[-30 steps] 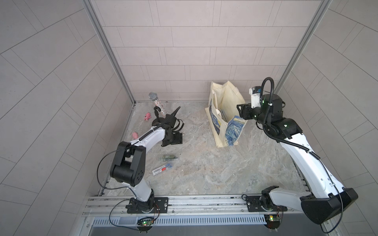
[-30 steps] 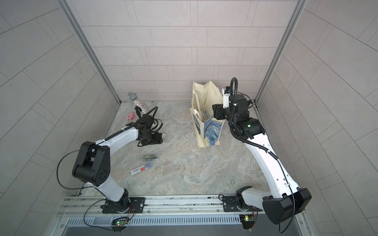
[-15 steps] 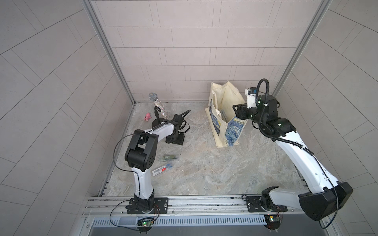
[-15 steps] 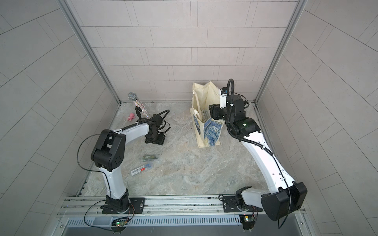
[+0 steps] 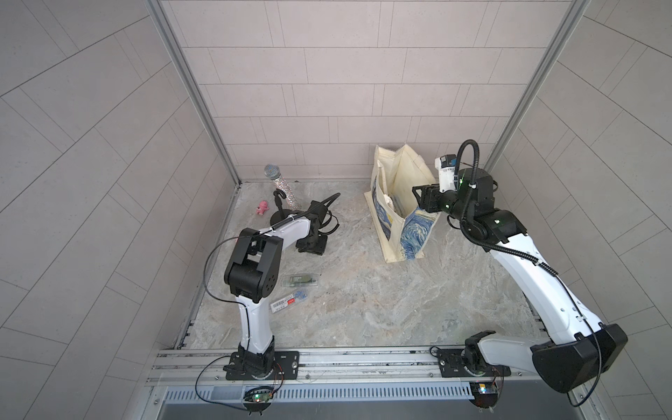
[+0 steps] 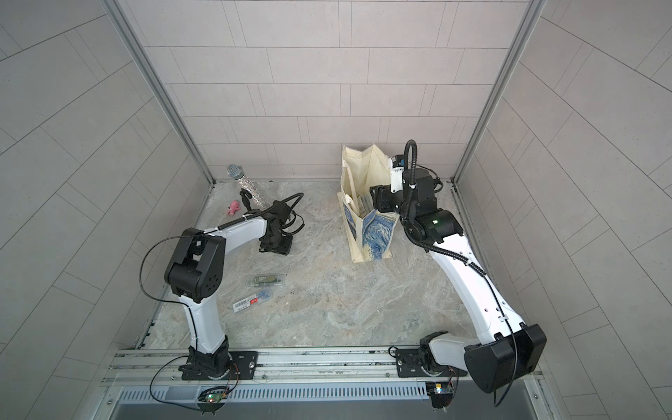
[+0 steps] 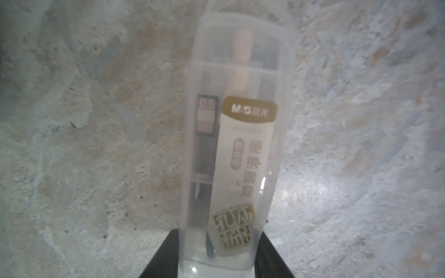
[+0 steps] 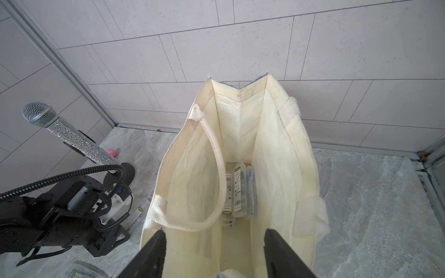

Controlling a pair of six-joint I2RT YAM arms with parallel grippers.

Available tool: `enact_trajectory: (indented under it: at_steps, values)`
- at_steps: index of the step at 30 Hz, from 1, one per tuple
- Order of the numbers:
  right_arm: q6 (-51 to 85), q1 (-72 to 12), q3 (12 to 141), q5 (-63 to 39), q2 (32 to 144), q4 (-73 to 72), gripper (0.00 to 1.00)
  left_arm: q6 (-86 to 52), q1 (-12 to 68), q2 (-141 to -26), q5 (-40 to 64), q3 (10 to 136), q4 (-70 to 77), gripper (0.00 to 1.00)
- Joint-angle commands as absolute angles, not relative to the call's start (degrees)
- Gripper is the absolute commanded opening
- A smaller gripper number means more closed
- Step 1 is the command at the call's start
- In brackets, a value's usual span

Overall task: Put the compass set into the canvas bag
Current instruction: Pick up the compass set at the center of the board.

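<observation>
L gripper [image 7: 219,233] clamped on case [image 7: 238,144] end, frame centre; advise slow, level lift. R gripper [image 8: 214,232] jaws apart, empty, over bag [image 8: 301,168] mouth.

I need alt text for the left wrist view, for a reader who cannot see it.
The left end effector is shut on the compass set, a translucent plastic case with a white and gold printed label, held at one end between two dark fingers. Behind it is a grey and beige marbled table, slightly blurred.
</observation>
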State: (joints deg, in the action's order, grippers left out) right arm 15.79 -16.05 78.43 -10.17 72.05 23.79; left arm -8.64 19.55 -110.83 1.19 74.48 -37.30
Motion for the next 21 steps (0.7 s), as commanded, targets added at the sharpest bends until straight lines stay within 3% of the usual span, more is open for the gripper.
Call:
enact_trajectory:
  at_steps: [1,6,21]
  values:
    - [17.58,-15.91,80.27,-13.21,72.64,23.63,0.66,-10.03,21.22,-106.32,0.88,72.87,-37.85,0.32]
    - [18.98,-17.50,80.85,-14.41,73.05,24.39,0.66,-13.81,23.39,-96.32,1.82,65.61,-27.98,0.23]
    - [20.26,-30.35,86.65,-18.31,80.16,26.17,0.70,-16.46,27.70,-71.02,1.30,54.26,-16.91,0.19]
